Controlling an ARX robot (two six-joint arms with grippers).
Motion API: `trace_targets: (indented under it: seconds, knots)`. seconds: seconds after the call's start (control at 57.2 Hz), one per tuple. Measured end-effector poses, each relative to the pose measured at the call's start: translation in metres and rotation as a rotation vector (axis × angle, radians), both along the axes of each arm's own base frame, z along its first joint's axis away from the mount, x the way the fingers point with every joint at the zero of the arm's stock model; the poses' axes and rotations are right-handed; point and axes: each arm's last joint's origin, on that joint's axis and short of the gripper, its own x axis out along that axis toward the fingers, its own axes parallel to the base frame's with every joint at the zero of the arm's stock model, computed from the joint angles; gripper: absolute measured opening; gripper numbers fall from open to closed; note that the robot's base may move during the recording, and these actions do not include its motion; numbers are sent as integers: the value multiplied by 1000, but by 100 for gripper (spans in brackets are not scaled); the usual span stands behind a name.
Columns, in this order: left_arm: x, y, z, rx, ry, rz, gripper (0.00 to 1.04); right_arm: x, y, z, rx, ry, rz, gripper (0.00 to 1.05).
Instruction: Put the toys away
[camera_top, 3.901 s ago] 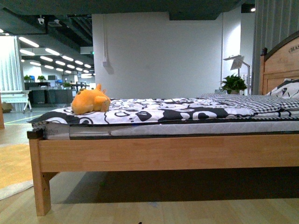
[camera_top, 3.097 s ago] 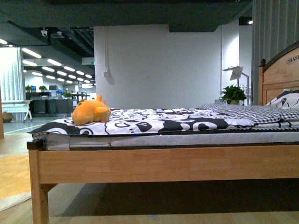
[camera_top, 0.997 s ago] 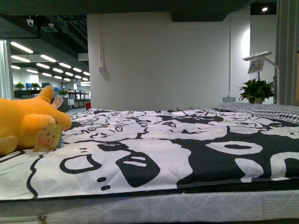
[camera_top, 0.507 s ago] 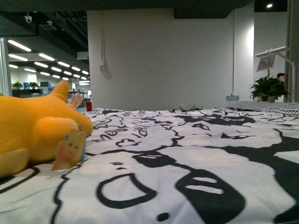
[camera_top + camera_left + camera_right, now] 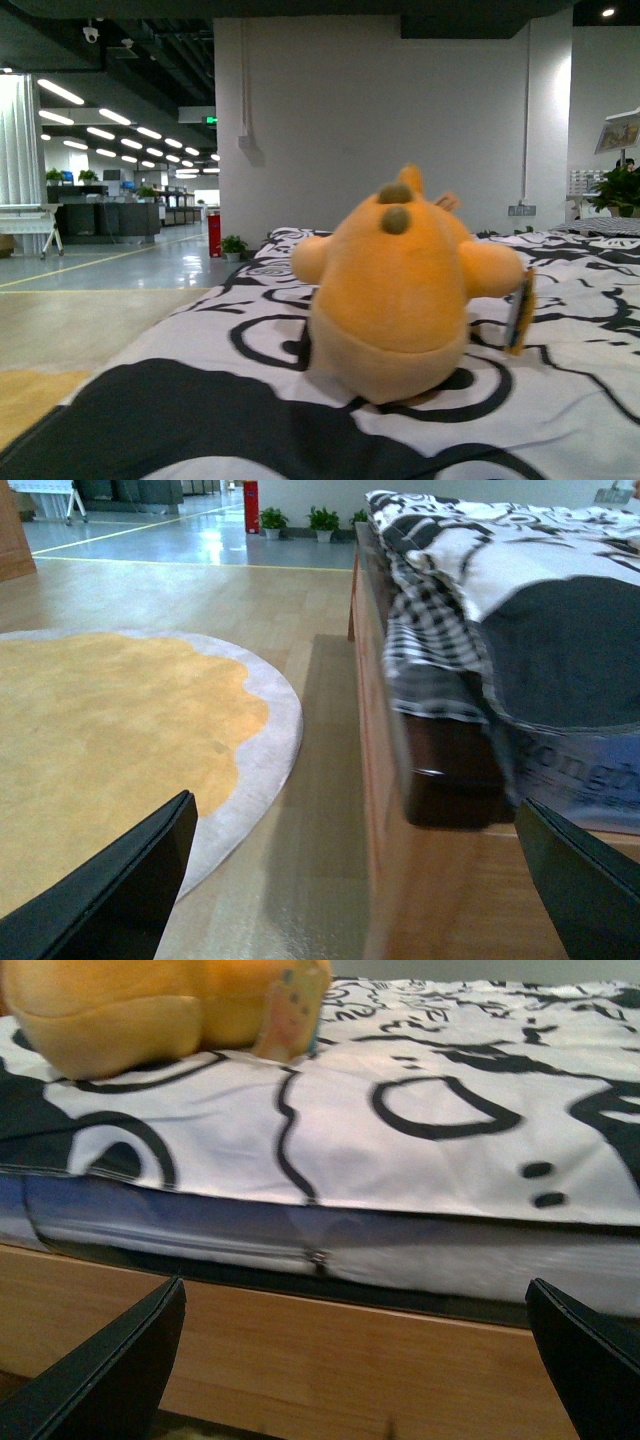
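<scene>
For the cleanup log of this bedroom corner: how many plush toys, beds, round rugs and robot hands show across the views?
Plush toy: 1
Bed: 1
Round rug: 1
Hands: 2, the left hand and the right hand, both open
Total: 5

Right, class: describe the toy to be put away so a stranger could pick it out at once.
Find the wooden bed with the black-and-white patterned cover. On that cover sits a rounded plush animal. It is the only orange-yellow thing on the bed, with a paper tag at its side.
</scene>
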Motion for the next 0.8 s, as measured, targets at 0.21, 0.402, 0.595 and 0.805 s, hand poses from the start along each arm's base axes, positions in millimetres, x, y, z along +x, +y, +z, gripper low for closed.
trace_targets:
  seconds: [0.21,0.402,0.595,0.805]
  knots:
    - [0,0,0,0,0,3,99,0,0,0,0,2,2,104]
    - [0,0,0,0,0,1,99,1,-1,-2,32,36,84,104]
    - [0,0,0,0,0,-1,99,4,-18,24,110,-21,138,104]
    - [0,0,0,0,0,-1,99,24,-20,70,92,-109,104,104]
